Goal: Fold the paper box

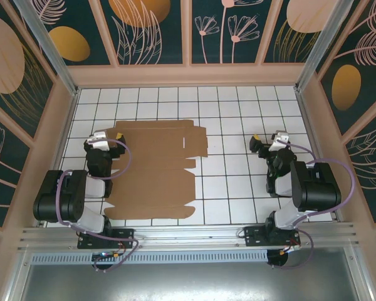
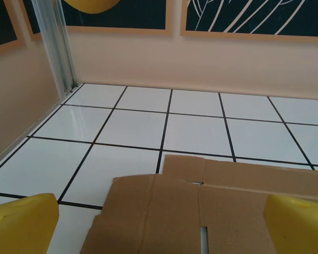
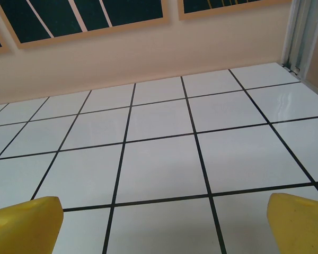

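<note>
The paper box lies flat and unfolded on the white tiled floor, left of centre, a brown die-cut cardboard sheet with flaps and slots. My left gripper hovers over the sheet's far left corner and stands open. In the left wrist view the cardboard lies below, between the yellow fingertips, with nothing held. My right gripper is well to the right of the sheet, over bare tiles. It is open too, and its yellow fingertips frame nothing but floor.
Beige walls with dark patterned panels enclose the tiled floor on three sides. Metal posts stand in the far corners. A rail carrying both arm bases runs along the near edge.
</note>
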You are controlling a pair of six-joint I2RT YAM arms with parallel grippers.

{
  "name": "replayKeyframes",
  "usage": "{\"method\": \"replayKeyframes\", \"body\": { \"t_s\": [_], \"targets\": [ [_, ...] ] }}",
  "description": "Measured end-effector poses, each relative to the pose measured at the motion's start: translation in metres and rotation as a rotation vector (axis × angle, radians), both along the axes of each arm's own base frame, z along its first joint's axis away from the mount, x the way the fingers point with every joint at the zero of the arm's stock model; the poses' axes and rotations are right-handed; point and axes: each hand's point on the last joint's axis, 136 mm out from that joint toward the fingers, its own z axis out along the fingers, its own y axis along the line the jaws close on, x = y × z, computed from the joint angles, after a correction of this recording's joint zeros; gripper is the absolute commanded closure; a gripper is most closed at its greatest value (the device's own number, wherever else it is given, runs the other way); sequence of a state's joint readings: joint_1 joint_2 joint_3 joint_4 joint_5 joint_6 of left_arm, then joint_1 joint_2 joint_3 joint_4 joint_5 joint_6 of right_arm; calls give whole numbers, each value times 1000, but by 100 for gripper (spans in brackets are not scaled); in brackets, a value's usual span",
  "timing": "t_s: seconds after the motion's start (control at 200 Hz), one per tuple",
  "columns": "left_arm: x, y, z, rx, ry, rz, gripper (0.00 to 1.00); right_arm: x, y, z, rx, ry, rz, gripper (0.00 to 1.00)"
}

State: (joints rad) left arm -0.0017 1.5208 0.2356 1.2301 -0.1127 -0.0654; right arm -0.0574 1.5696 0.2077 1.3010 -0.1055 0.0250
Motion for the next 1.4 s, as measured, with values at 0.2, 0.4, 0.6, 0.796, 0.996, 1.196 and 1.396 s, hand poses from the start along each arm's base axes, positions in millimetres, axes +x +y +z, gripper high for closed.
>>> {"method": "replayKeyframes", "body": {
  "t_s": [0.2, 0.4, 0.6, 0.796, 0.996, 1.196, 1.396],
  "targets": [
    [0, 0, 0, 0, 0, 0, 1, 0, 0, 0, 0, 0, 0, 1],
    [0, 0, 0, 0, 0, 0, 1, 0, 0, 0, 0, 0, 0, 1],
    [0, 0, 0, 0, 0, 0, 1, 0, 0, 0, 0, 0, 0, 1],
    [0, 0, 0, 0, 0, 0, 1, 0, 0, 0, 0, 0, 0, 1],
    [0, 0, 0, 0, 0, 0, 1, 0, 0, 0, 0, 0, 0, 1],
    [0, 0, 0, 0, 0, 0, 1, 0, 0, 0, 0, 0, 0, 1],
    [-2, 0, 5, 0, -9, -1, 1, 0, 0, 0, 0, 0, 1, 1]
  ]
}}
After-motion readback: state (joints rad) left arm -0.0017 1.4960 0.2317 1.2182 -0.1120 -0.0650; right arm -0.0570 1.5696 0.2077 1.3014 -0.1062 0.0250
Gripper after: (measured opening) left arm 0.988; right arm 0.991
